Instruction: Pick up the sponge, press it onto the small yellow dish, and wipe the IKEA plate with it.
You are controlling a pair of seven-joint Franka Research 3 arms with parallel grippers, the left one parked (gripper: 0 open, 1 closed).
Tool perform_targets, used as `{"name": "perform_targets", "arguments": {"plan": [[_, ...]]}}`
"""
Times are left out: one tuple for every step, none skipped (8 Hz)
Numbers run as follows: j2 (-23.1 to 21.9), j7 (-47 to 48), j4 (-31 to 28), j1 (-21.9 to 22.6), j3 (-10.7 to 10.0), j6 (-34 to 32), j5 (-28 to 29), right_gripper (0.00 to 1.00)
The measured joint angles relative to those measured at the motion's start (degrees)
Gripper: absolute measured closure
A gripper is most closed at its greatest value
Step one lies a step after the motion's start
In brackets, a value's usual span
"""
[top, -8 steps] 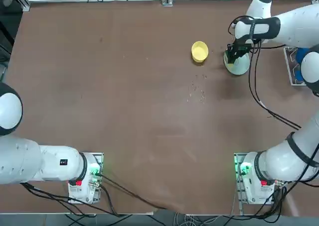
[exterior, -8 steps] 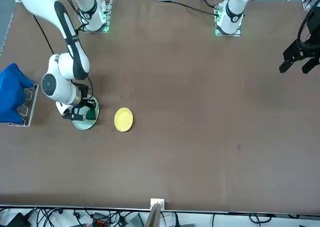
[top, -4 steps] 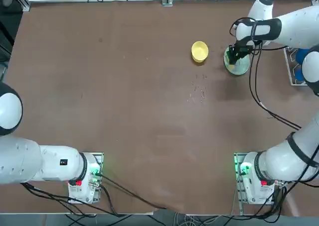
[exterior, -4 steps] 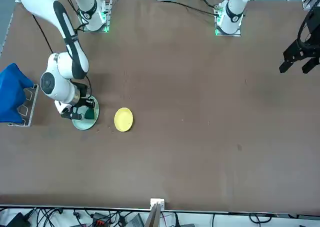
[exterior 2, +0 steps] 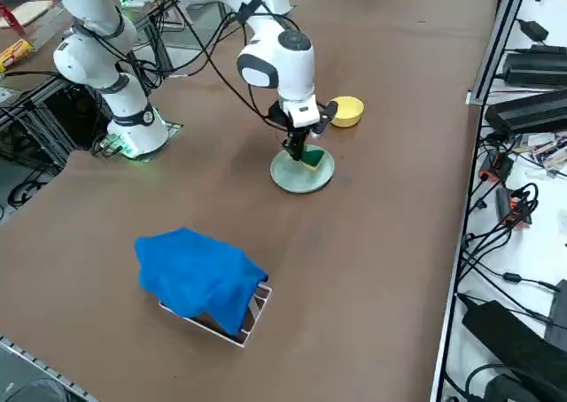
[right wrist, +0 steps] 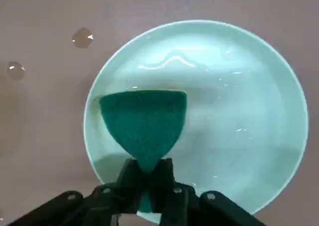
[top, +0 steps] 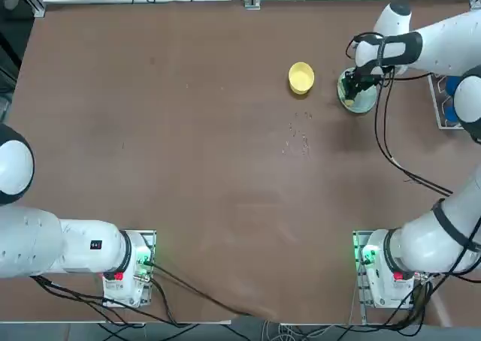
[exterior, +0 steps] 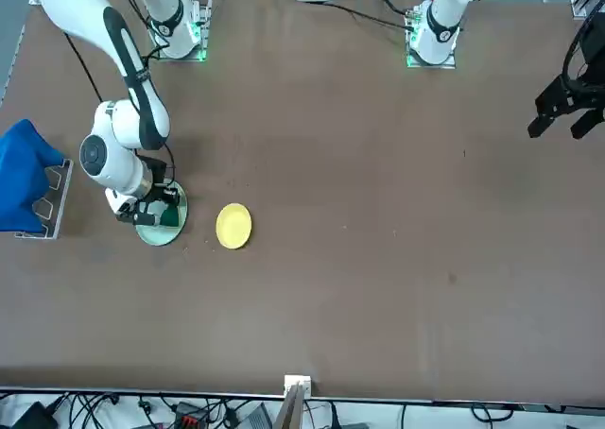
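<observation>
You have the right hand (right wrist: pixel 148 186) clenched on the sponge (right wrist: pixel 143 124), its fingers pinching the narrow end so the dark green scouring face fans out over the IKEA plate (right wrist: pixel 239 111). In the wrist view the sponge lies inside the plate's raised rim, toward one side of the bowl, and the pale blue-green surface beside it carries glossy wet streaks. Whether the sponge is pressed flat against the plate you cannot quite tell from here, though in the right side view its yellow foam edge (exterior 2: pixel 312 160) appears to touch the plate (exterior 2: pixel 292 178).

Two small droplets (right wrist: pixel 81 38) sit on the brown desk (right wrist: pixel 40 111) just outside the rim.

Beyond the plate, the small yellow dish (top: pixel 301 77) stands apart on the desk, near the plate (top: pixel 359 101) but not touching it, and nothing shows in it.

Compared with a second ago, the hand (top: pixel 352 85) and sponge have shifted a little across the plate in the overhead view. The plate and the yellow dish have stayed where they were.
</observation>
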Motion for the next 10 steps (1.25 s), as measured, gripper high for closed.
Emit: {"name": "perform_targets", "arguments": {"plan": [[0.0,-2.2,-0.1,-1.3,0.0,0.0,0.0,0.88],[0.0,-5.0,-0.4,-3.1,-0.1,0.0,0.0,0.88],[0.0,-7.9,-0.6,-5.0,-0.1,0.1,0.0,0.88],[0.0,-10.2,-0.7,-6.5,-0.1,0.1,0.0,0.88],[0.0,-12.1,-0.7,-7.5,-0.1,0.2,0.0,0.88],[0.1,-13.8,-0.6,-8.1,-0.1,0.6,0.0,0.88],[0.6,-15.1,-0.1,-8.5,-0.1,0.9,0.0,0.88],[1.4,-16.0,1.3,-8.6,-0.1,1.0,0.0,0.88],[2.7,-16.4,3.1,-8.6,0.0,1.0,0.0,0.88],[4.0,-16.5,4.9,-8.6,0.2,1.0,0.0,0.88]]}}
